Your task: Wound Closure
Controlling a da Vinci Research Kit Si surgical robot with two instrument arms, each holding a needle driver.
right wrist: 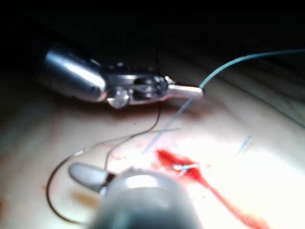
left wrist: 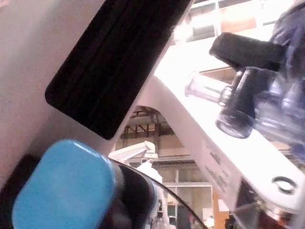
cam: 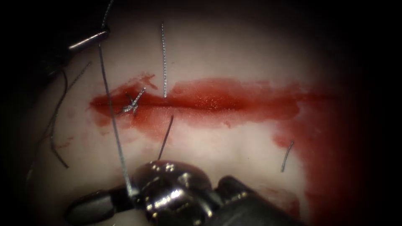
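Behind the left arm's wrist lies a room interior with pale walls, ceiling beams and tall windows. A flat black ribbed panel slants across it. At about 7 o'clock from the panel sits a rounded bright-blue plastic cap, just beside the panel's lower end. At 3 o'clock from the panel a short clear plastic tube juts out. A matte black block lies at 1 o'clock from the tube. An orange wall panel shows beyond the block, at its 12 o'clock.
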